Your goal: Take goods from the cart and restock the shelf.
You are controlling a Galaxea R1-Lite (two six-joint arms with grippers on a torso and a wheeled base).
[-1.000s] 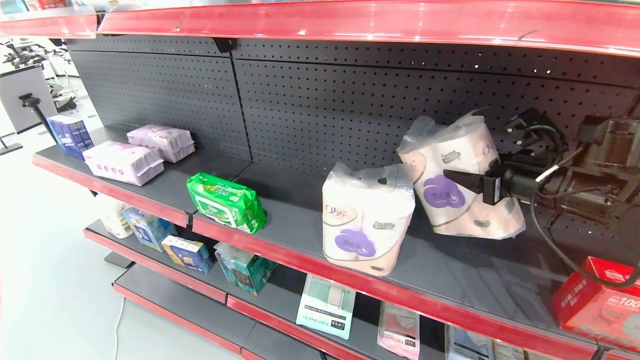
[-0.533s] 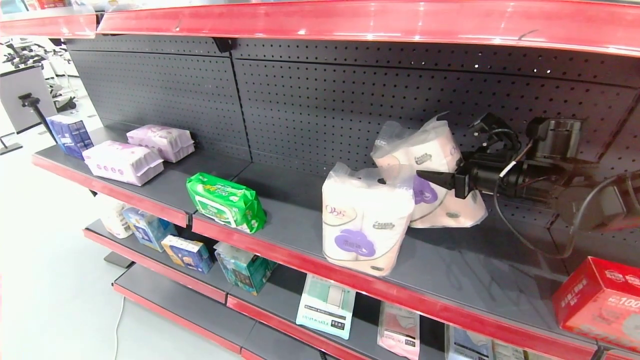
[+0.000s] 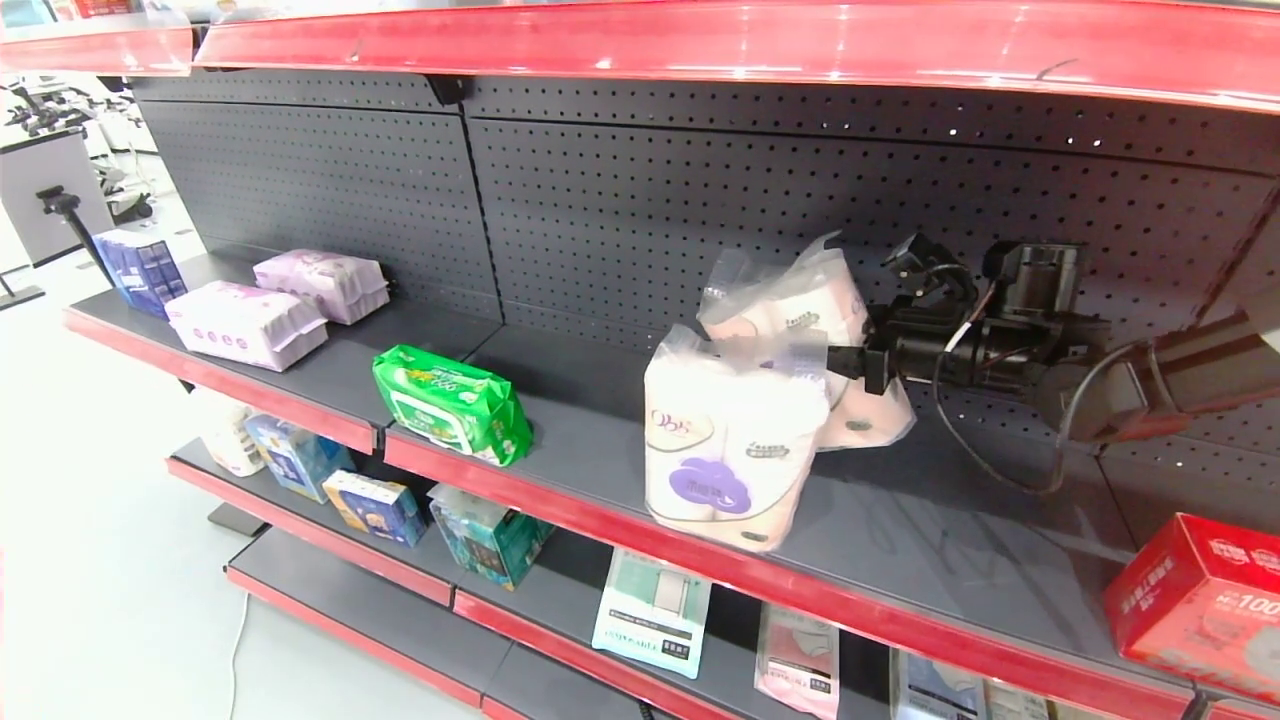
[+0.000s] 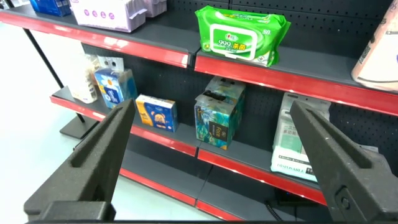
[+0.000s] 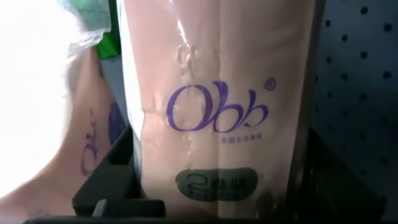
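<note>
We observe the right tool (image 3: 845, 362) extended over the middle shelf (image 3: 950, 540), pinching the held roll pack (image 3: 800, 305) between its two fingers. In the right wrist view the same tool (image 5: 221, 180) grips the held roll pack (image 5: 217, 124) from both sides, with one dark finger (image 5: 109, 177) pressed against the wrapper.

The held roll pack is tilted, its loose plastic top pointing up and toward the robot's left. It sits close to the perforated back panel (image 3: 620, 200). We cannot tell whether its lower end touches the shelf board.

The standing roll pack (image 3: 730, 440) is upright near the red front edge of the shelf. It stands in front of the held roll pack and covers part of it. In the right wrist view, the standing roll pack (image 5: 56, 124) lies just beside the held one.

The left tool (image 4: 211, 109) is spread wide and carries nothing; its wrist view faces the lower shelves.

On the same shelf, the green wipes pack (image 3: 452, 402) lies well to the robot's left of the roll packs, and the red box (image 3: 1195, 600) stands at the far right, near the front edge.
</note>
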